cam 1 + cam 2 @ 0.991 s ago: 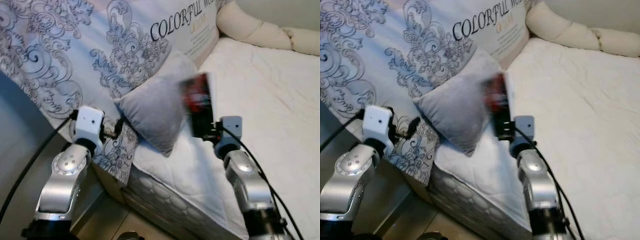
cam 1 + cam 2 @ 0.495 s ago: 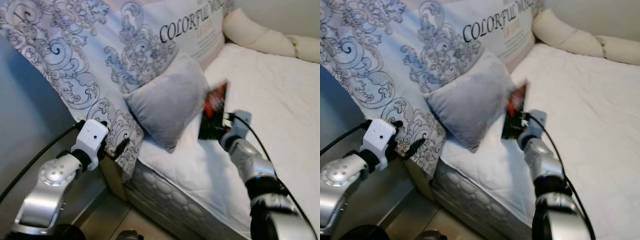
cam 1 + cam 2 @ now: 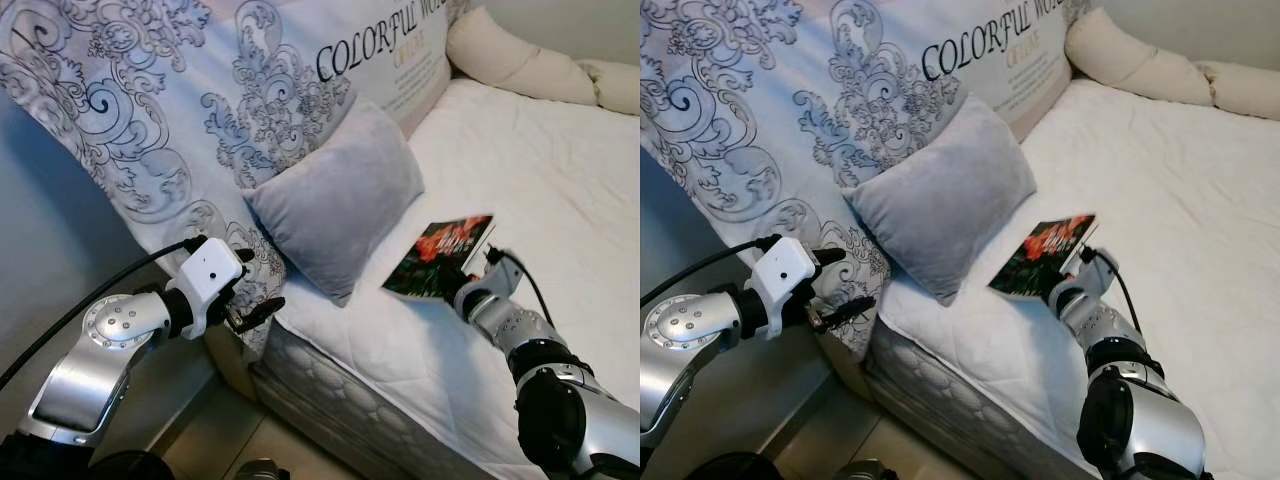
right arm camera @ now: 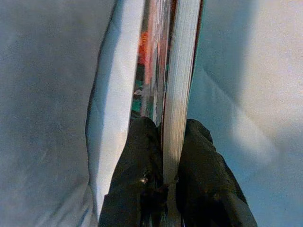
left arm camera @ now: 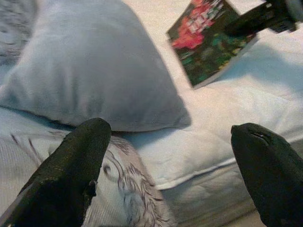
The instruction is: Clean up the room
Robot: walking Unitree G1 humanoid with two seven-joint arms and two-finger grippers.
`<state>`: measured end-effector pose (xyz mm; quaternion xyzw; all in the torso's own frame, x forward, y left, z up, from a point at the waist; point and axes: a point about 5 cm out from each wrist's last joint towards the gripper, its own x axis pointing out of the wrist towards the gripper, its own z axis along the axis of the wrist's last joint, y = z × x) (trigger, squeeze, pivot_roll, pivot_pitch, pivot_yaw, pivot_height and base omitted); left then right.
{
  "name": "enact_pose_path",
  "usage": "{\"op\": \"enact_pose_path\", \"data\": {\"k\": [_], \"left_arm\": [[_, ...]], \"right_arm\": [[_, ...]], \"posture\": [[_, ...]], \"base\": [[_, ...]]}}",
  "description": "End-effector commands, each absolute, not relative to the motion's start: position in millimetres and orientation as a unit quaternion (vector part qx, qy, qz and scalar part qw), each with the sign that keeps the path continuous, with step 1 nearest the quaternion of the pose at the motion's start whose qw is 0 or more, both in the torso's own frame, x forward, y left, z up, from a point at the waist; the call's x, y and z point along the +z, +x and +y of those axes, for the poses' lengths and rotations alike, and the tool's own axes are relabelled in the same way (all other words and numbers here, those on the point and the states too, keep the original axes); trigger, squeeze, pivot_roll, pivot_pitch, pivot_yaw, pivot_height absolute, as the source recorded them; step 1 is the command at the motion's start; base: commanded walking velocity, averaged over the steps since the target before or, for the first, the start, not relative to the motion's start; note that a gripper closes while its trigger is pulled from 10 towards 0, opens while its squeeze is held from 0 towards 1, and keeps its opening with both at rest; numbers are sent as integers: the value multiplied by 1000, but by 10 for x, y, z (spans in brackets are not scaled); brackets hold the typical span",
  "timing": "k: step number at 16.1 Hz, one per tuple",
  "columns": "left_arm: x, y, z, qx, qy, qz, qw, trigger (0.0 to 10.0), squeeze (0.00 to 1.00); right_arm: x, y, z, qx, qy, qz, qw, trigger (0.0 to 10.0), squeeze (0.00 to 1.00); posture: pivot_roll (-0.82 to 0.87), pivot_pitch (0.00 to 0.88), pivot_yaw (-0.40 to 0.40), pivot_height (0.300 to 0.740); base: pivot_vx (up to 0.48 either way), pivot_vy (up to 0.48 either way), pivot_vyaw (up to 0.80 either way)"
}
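Book (image 3: 441, 257): paperback, dark cover with red flowers. Held clearly tilted, low over the white bed (image 3: 560, 190), just beside the grey cushion (image 3: 335, 205).
Right gripper (image 3: 478, 268): fingers (image 4: 142, 161) pinching the book at one edge, pages between them.
Left gripper (image 3: 258, 282): fingers (image 5: 71, 170) spread, empty, beside the bed's corner, near the patterned duvet (image 3: 150, 100).
Cream bolster (image 3: 520, 70): at the far end of the bed.
Risk: an edge grip on a limp paperback; judged liable to sag, fan open or slip out.
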<state>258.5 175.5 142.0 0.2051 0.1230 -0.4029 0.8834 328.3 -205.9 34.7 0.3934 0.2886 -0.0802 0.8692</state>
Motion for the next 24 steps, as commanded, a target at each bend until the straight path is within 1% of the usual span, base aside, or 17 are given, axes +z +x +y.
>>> {"op": "enact_pose_path", "data": {"k": [1,2,3,4,5,6,9,11,14,16,17,19,20,21,22,23,24], "left_arm": [[1404,2582,1740,-426,207,140,869,10000,0],[1367,2546,1731,-450,216,155,853,10000,0],[1364,2545,1733,-452,222,154,850,10000,0],[1370,2562,1741,-444,216,153,856,10000,0],[1375,2571,1746,-441,213,152,858,10000,0],[1377,2570,1736,-443,214,151,857,10000,0],[1391,2606,1706,-441,215,144,859,10000,0],[1386,2628,1683,-436,209,139,864,10000,0],[1349,2655,1637,-421,188,129,878,10000,0],[1323,2660,1613,-410,168,124,888,10000,0],[1272,2660,1591,-392,147,122,900,10000,0],[1225,2642,1592,-377,137,125,907,10000,0],[1194,2610,1621,-346,118,125,923,10000,0],[1175,2600,1663,-308,101,121,938,10000,0],[1164,2603,1696,-286,97,118,946,10000,0],[1161,2611,1735,-264,93,117,953,10000,0],[1157,2638,1794,-220,89,111,965,10000,0]], "right_arm": [[387,3315,-2048,-75,423,285,857,10000,0],[336,3265,-2107,-87,410,298,858,10000,0],[322,3251,-2128,-90,404,301,859,10000,0],[321,3247,-2149,-90,397,299,863,10000,314],[317,3240,-2187,-97,386,295,869,10000,902],[283,3204,-2238,-111,377,297,870,10000,1000],[220,3135,-2305,-122,348,305,878,10000,1000],[238,3131,-2381,-139,366,286,875,10000,1000],[267,3118,-2502,-153,348,261,887,10000,1000],[287,3119,-2541,-158,362,244,886,10000,1000],[303,3123,-2539,-132,344,229,901,10000,1000],[279,3104,-2513,-114,339,230,905,10000,1000],[283,3095,-2491,-86,341,212,912,10000,1000],[323,3106,-2467,-55,322,183,927,10000,612],[346,3112,-2446,-42,305,169,937,10000,482],[384,3125,-2402,-33,304,147,941,10000,0],[462,3132,-2314,-8,280,122,952,10000,0]], "posture": [[236,0,41,740],[238,0,45,740],[238,0,46,740],[238,0,48,740],[241,0,50,740],[243,0,50,740],[244,0,48,740],[231,0,46,740],[194,0,42,740],[170,0,38,740],[141,0,43,740],[129,0,45,740],[122,0,42,740],[125,0,29,740],[124,0,25,740],[120,0,4,740],[122,0,-1,740]], "base": [[0,0,0],[0,0,0],[0,0,0],[0,0,0],[0,0,0],[0,0,0],[0,0,0],[0,0,0],[0,0,0],[0,0,0],[0,0,0],[0,0,0],[0,0,0],[0,0,0],[0,0,0],[0,0,0],[0,0,0]]}}
